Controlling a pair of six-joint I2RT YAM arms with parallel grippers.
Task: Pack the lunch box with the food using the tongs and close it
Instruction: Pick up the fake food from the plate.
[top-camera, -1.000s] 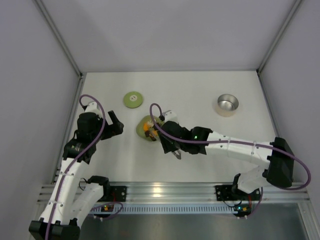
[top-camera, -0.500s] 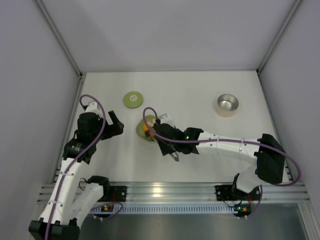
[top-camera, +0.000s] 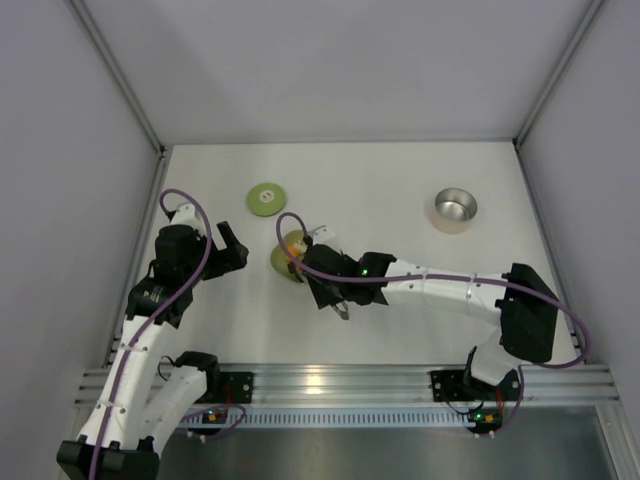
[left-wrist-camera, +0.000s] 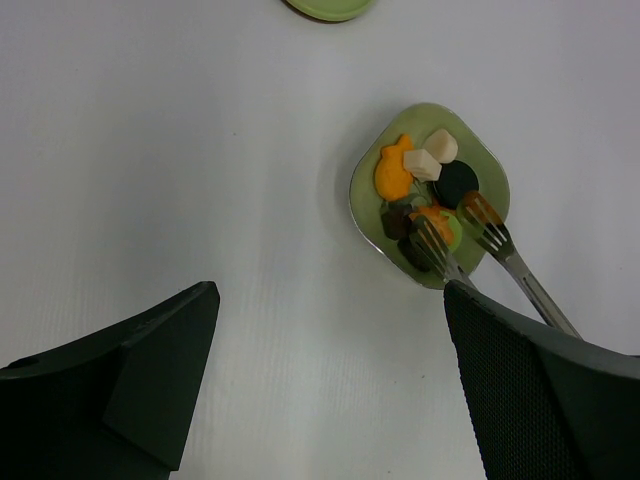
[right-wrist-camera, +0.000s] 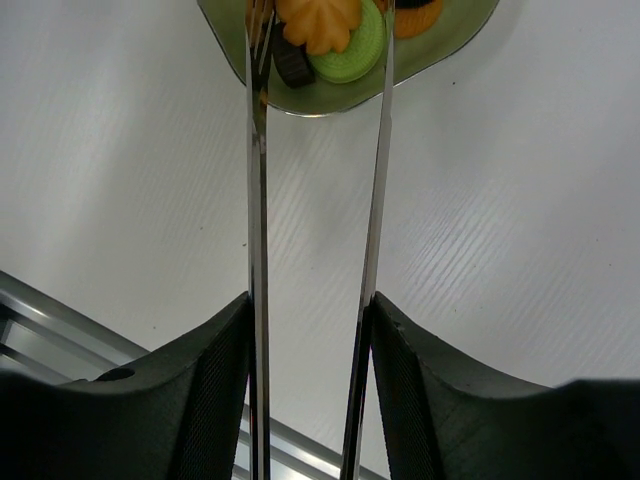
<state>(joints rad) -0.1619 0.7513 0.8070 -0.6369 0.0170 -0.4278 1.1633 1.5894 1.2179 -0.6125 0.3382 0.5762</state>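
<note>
My right gripper (right-wrist-camera: 310, 305) is shut on the tongs (right-wrist-camera: 258, 200), pressing their two slim arms from both sides. The tong tips reach over the light green plate (right-wrist-camera: 300, 103) and straddle the food: an orange piece (right-wrist-camera: 318, 22), a green disc (right-wrist-camera: 350, 55) and a dark piece (right-wrist-camera: 292, 62). In the left wrist view the tongs (left-wrist-camera: 500, 250) rest among the food (left-wrist-camera: 394, 172) on the plate (left-wrist-camera: 365, 190). My left gripper (left-wrist-camera: 328, 290) hangs open and empty left of the plate. The lunch box (top-camera: 455, 210) stands at the far right, its green lid (top-camera: 267, 198) lies beyond the plate.
The right arm (top-camera: 440, 288) stretches across the table from the right base to the plate (top-camera: 283, 258). The left gripper (top-camera: 232, 246) sits beside the plate's left edge. An aluminium rail (top-camera: 330, 385) runs along the near edge; grey walls enclose the table.
The right arm has slid left with the tongs, bringing their tips further over the plate, and the tong arms have closed in slightly. The left arm has stayed still.
</note>
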